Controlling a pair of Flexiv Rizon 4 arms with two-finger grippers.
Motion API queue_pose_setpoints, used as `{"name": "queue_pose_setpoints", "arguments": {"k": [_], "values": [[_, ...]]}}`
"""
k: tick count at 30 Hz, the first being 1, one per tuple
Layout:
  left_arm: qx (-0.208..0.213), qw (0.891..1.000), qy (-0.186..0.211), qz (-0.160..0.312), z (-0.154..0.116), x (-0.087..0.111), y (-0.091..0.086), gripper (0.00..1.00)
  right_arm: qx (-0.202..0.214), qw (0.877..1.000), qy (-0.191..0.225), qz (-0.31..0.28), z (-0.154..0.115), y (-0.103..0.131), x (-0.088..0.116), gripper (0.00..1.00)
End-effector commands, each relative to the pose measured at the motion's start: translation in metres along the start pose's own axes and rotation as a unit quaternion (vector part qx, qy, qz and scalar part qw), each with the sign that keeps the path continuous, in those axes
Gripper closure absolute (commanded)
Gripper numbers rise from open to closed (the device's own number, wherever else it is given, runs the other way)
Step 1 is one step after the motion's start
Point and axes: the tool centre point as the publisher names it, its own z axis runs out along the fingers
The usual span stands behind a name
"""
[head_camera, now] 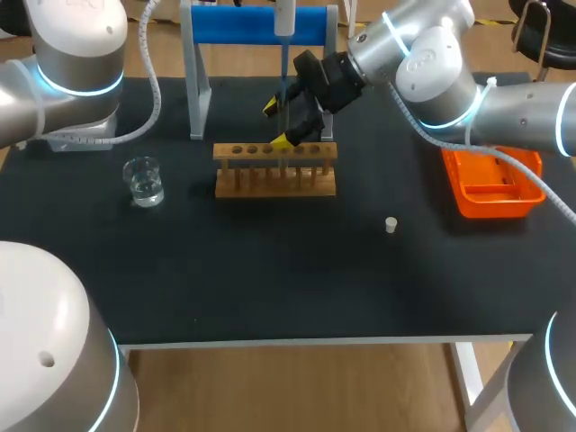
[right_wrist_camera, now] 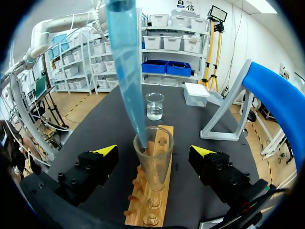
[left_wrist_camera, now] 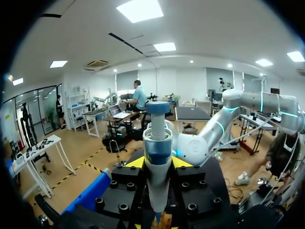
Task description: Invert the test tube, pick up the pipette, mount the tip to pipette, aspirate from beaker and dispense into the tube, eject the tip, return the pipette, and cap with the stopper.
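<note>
The left gripper (left_wrist_camera: pixel 157 163) pinches the pipette (left_wrist_camera: pixel 157 148), whose blue tip (right_wrist_camera: pixel 126 71) dips into the test tube (right_wrist_camera: pixel 152 167) standing in the wooden rack (head_camera: pixel 274 169) at frame centre. The right gripper (right_wrist_camera: pixel 153 151) is spread around the tube without touching it. The beaker (head_camera: pixel 144 180), centre left, holds clear liquid.

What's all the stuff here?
wooden test tube rack: 1, brown, middle of table
clear glass test tube: 1, see-through, in rack, between right jaws
glass beaker of clear liquid: 1, see-through, left of rack
pipette: 1, white and blue, over the tube, tapered blue tip in its mouth
small stopper: 1, white, right of rack
plastic tray: 1, orange, right edge
pipette stand: 1, blue and grey, behind rack
table: 1, black
left gripper: 1, yellow-tipped, shut on pipette
right gripper: 1, yellow-tipped, open around tube
</note>
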Motion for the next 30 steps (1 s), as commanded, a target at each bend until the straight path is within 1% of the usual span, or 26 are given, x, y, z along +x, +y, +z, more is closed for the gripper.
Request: {"name": "queue_pose_setpoints", "arguments": {"k": [1, 18, 28, 30], "values": [[-0.002, 1.0, -0.001, 0.0, 0.0, -0.001, 0.001, 1.0, 0.001, 1.0, -0.001, 0.0, -0.001, 0.0, 0.001, 0.0], [0.007, 1.0, -0.014, 0.013, -0.001, -0.011, -0.001, 1.0, 0.001, 1.0, -0.001, 0.0, -0.001, 0.0, 0.001, 0.0], [0.022, 1.0, -0.004, 0.014, 0.003, -0.011, -0.002, 1.0, 0.001, 1.0, -0.001, 0.0, -0.001, 0.0, 0.001, 0.0], [0.018, 1.0, -0.001, 0.011, 0.005, -0.01, -0.002, 1.0, 0.001, 1.0, -0.001, 0.0, -0.001, 0.0, 0.001, 0.0]]}}
